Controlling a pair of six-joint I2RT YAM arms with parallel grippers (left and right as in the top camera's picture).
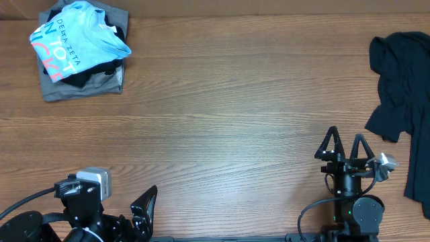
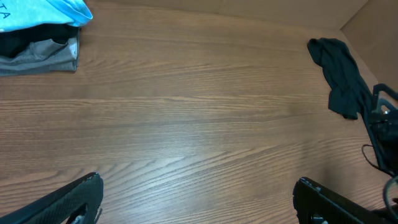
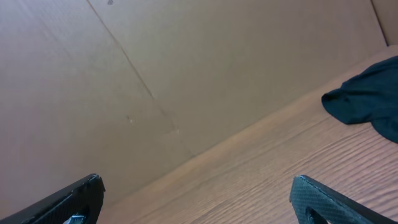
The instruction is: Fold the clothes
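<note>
Listing my holdings left to right: a stack (image 1: pixel 80 57) at the far-left corner of the table (image 1: pixel 222 101), with the blue shirt (image 1: pixel 77 33) on top, white and pink lettering showing, a black garment (image 1: pixel 86 76) under it and a grey garment (image 1: pixel 80 89) at the bottom; I judge this lot done. Next, my left pincer (image 2: pixel 198 182), high above the near edge, fingers wide apart, holding nothing. Next, my right pincer (image 1: pixel 345 134), near edge toward the right, fingers likewise spread wide and empty. Last, a dark garment (image 1: pixel 403 101), crumpled at the far-right edge and running out of the overhead view, well apart from both pincers but nearer my right one. Step in hand, as I judge it: fetching that dark garment to the bare middle for folding. To do it well, I should take a hem or shoulder rather than a bunched middle, pinch a single layer, drag it low across the boards, and bring my left pincer over to take a second corner so the cloth spreads flat before any fold. The fabric looks limp and liable to drape and catch on itself. Surface: wood-grain laminate, smooth, unmarked. Room: a plain cardboard wall (image 3: pixel 186 62) stands along the far side of the table.
</note>
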